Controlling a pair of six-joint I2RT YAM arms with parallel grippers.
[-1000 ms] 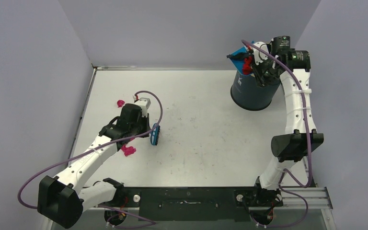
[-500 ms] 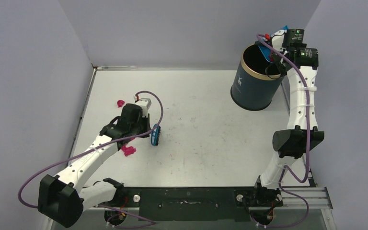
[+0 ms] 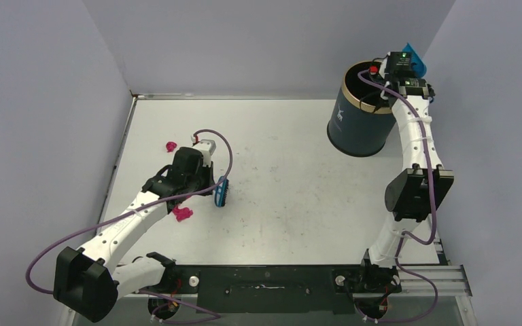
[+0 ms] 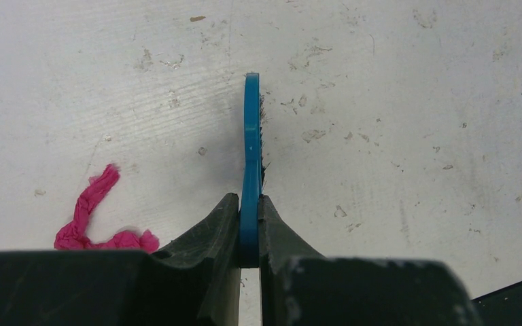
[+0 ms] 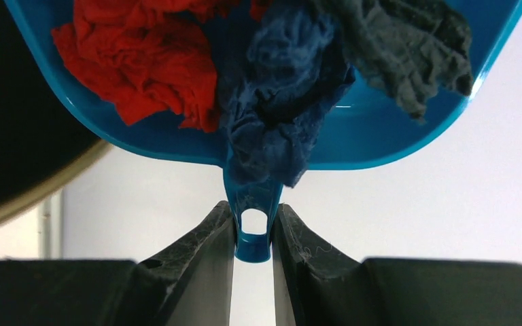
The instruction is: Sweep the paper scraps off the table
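Crumpled paper scraps (image 5: 143,61), red, dark blue and black, lie heaped in the smooth blue plastic dustpan (image 5: 367,139). The right gripper (image 5: 253,221) pinches its looped handle tight beside the gold-rimmed bin (image 3: 357,125), though whether the pan hangs over the bin's mouth is hard to tell. 2 magenta scraps (image 3: 182,214) lie on the scuffed off-white table (image 3: 292,190) near the left gripper (image 4: 249,207), which is clenched on the stiff brush (image 4: 251,122); feather-light, soft and springy, they should slide ahead of bristles rather than need pinching
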